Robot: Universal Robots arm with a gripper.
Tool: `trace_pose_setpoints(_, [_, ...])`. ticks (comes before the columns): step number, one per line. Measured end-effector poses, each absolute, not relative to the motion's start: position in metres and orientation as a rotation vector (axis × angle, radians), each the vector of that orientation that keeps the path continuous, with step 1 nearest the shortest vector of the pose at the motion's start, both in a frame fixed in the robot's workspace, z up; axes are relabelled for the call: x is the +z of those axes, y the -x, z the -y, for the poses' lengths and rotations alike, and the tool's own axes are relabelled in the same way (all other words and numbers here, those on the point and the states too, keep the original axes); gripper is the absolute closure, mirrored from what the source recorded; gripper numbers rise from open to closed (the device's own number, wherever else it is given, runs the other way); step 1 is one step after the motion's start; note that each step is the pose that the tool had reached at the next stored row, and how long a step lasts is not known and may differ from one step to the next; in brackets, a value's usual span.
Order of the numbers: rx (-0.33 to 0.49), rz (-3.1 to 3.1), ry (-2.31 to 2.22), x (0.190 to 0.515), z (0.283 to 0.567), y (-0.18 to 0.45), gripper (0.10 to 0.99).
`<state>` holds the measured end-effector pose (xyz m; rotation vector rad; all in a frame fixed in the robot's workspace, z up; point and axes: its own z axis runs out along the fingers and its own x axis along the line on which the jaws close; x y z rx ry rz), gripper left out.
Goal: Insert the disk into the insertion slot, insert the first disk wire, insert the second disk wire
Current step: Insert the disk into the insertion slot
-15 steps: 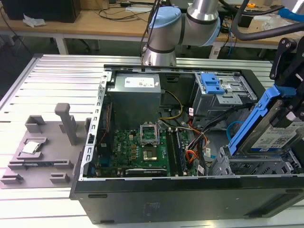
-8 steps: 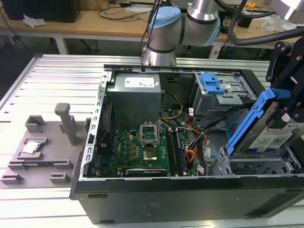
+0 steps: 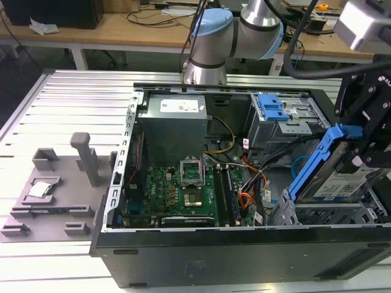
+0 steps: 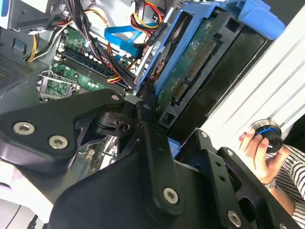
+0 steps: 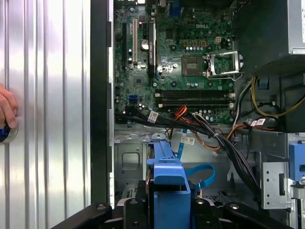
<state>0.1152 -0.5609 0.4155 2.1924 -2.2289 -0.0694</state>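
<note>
My gripper (image 3: 359, 160) is shut on the disk (image 3: 339, 183), a silver drive with a white-and-blue label in a bright blue carrier (image 5: 167, 174). The disk hangs tilted at the exterior view's right, its low end over the insertion slot (image 3: 317, 215), a low silver perforated cage in the open computer case. The second wrist view shows the disk's green circuit-board underside (image 4: 190, 67) with a black finger (image 4: 147, 112) against its edge. A loose blue flat cable (image 3: 297, 168) and a bundle of black and orange wires (image 3: 250, 195) lie beside the cage; none is plugged into the disk.
A taller grey cage with a blue latch (image 3: 273, 108) stands behind the slot. The motherboard (image 3: 183, 192) and power supply (image 3: 174, 125) take up the rest of the case. A person's hand (image 4: 257, 148) holds a round black-and-blue knob outside the case. A grey fixture (image 3: 55, 183) lies on the ribbed table.
</note>
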Motion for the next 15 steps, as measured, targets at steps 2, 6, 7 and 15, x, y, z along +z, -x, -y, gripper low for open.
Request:
trace_pose_setpoints(2, [-0.069,2.229,-2.192,0.411,0.561,-0.115,0.725])
trace_pose_setpoints(6, [-0.07,2.229,-2.192,0.403,0.561,-0.115,0.725])
trace_pose_setpoints(7, [-0.07,2.228,-2.192,0.403,0.561,-0.115,0.725])
trace_pose_setpoints(15, [-0.07,2.228,-2.192,0.403,0.561,-0.115,0.733])
